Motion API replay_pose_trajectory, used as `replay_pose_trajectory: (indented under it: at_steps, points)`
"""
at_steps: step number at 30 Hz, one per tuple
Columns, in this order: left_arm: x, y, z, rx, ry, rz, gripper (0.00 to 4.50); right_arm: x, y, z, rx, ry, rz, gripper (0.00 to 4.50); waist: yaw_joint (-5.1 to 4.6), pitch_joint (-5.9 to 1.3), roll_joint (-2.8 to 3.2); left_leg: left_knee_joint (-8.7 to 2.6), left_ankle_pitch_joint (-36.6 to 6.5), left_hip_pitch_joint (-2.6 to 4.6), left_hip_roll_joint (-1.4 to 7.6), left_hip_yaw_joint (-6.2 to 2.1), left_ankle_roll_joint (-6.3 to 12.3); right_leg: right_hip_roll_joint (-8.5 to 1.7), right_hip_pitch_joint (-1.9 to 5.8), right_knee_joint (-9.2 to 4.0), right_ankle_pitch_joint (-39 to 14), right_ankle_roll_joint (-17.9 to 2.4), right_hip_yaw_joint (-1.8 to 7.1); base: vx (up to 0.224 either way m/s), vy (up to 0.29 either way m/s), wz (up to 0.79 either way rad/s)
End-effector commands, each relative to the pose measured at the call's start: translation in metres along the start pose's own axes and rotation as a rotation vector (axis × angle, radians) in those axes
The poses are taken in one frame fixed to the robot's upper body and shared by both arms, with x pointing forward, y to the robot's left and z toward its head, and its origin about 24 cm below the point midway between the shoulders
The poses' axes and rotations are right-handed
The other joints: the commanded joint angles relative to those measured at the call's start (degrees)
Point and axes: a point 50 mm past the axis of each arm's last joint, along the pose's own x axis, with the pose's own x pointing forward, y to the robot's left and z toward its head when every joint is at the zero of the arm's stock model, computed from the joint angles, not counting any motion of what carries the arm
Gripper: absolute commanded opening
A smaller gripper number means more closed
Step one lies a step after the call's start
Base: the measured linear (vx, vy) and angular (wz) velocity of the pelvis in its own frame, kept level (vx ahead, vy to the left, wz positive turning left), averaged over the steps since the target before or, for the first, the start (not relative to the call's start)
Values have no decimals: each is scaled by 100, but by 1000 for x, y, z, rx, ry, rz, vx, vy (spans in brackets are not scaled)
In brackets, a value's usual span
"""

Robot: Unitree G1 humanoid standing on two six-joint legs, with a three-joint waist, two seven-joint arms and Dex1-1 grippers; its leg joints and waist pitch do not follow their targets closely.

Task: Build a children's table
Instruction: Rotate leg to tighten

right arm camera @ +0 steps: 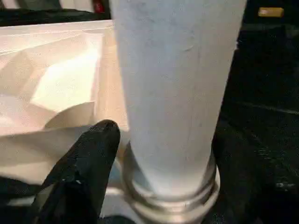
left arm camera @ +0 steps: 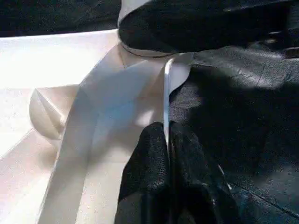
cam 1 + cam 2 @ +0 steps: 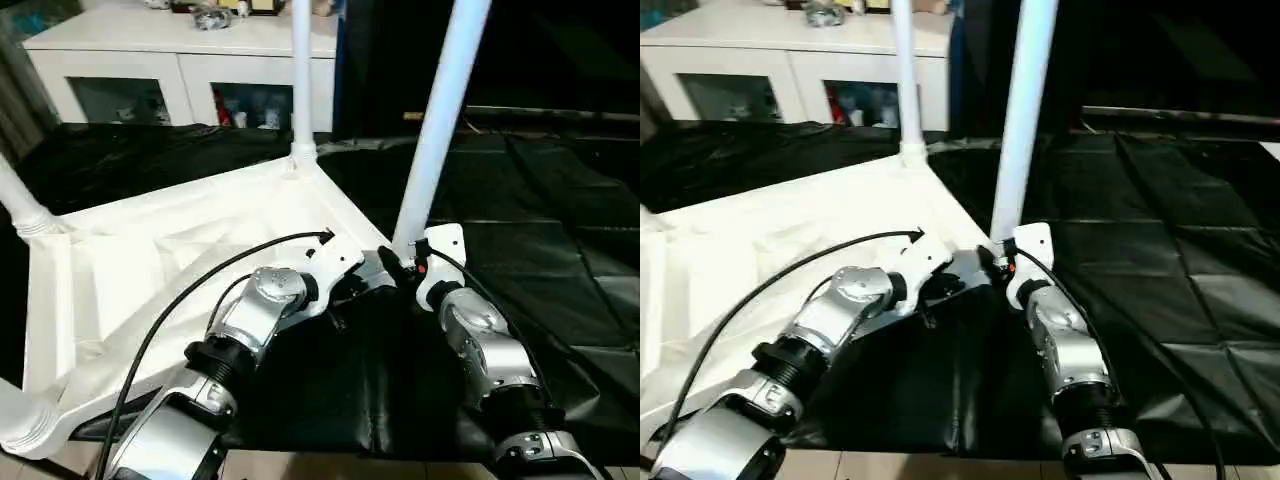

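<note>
The children's table lies upside down on the black-draped work table, its white ribbed tabletop (image 3: 150, 260) facing up. A white leg (image 3: 301, 80) stands upright at the far corner, and another leg (image 3: 440, 120) leans slightly at the corner nearest my hands. Two more legs (image 3: 20, 205) (image 3: 20, 425) show at the left edge. My left gripper (image 2: 167, 133) is shut on the tabletop's thin rim (image 2: 166, 88) beside that near corner. My right gripper (image 3: 398, 262) sits at the base of the leaning leg (image 1: 173, 93). One black finger (image 1: 93, 154) stands a little apart from the leg, and the other is hidden behind it.
A white cabinet (image 3: 180, 60) with glass doors stands behind the work table. Black cloth (image 3: 560, 250) stretches to the right of the tabletop. The work table's front edge (image 3: 350, 455) runs just under my forearms. Black cables loop over both wrists.
</note>
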Motion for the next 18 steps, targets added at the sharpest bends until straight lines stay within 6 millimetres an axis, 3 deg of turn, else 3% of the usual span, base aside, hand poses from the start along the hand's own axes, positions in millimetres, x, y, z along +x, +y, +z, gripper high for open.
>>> replay_pose_trajectory:
  at_steps: [1,5,8,10,12,18]
  points:
    - [-5,4,4,-1,-74,18,0,1,10,0,-19,-2,119,365,17,-294,-121,-473,-1983,83,335,-236,168,-405,199,-517,-2391,-824,226,0,0,0]
    - [-14,5,-3,7,-82,-35,0,-11,3,5,-42,10,302,409,42,-298,-101,-443,-1796,112,343,-200,313,-392,183,-508,-2129,-977,239,0,0,0]
    - [-24,4,-7,25,-107,-111,0,-23,-4,8,-100,41,434,435,51,-307,-128,-430,-1668,84,352,-189,431,-388,206,-487,-2054,-1021,238,0,0,0]
    - [-37,-2,-10,44,-128,-248,0,-36,-11,9,-163,80,563,435,67,-329,-139,-419,-1500,50,360,-195,469,-401,249,-440,-1897,-1088,231,0,0,0]
    - [-41,-3,-12,48,-124,-280,0,-39,-13,10,-173,89,599,435,82,-336,-113,-392,-1370,84,357,-162,522,-376,193,-422,-1683,-1223,242,0,0,0]
    - [-55,-6,-14,45,-124,-375,0,-46,-13,12,-193,122,711,435,160,-327,-93,-401,-1226,92,399,-158,515,-345,186,-338,-1342,-1372,243,0,0,0]
